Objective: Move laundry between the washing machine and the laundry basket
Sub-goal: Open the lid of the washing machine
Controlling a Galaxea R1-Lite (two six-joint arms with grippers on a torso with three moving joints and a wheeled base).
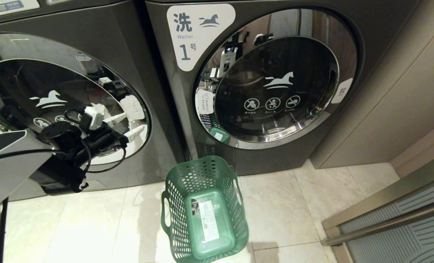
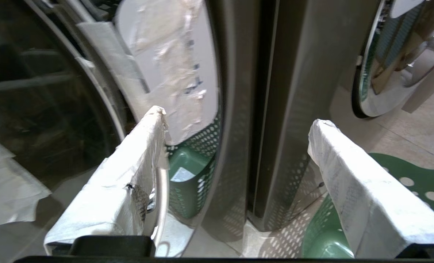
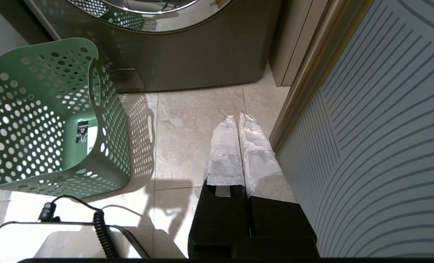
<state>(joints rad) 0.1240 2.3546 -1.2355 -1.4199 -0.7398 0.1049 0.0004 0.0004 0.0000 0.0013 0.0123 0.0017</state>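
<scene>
Hovering wide open and empty, the left gripper (image 2: 235, 146) faces the closed door of the left-hand washing machine (image 1: 67, 106), near its right rim; the door should be opened there first. The laundry basket (image 1: 204, 212) stands empty on the floor. The right gripper (image 3: 238, 146) hangs closed, empty.

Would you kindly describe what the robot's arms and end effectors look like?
The left end effector and the right end effector each have two long fingers wrapped in white cloth tape on black bases. In the head view, the left arm has a white shell, black wrist and black cables.
</scene>
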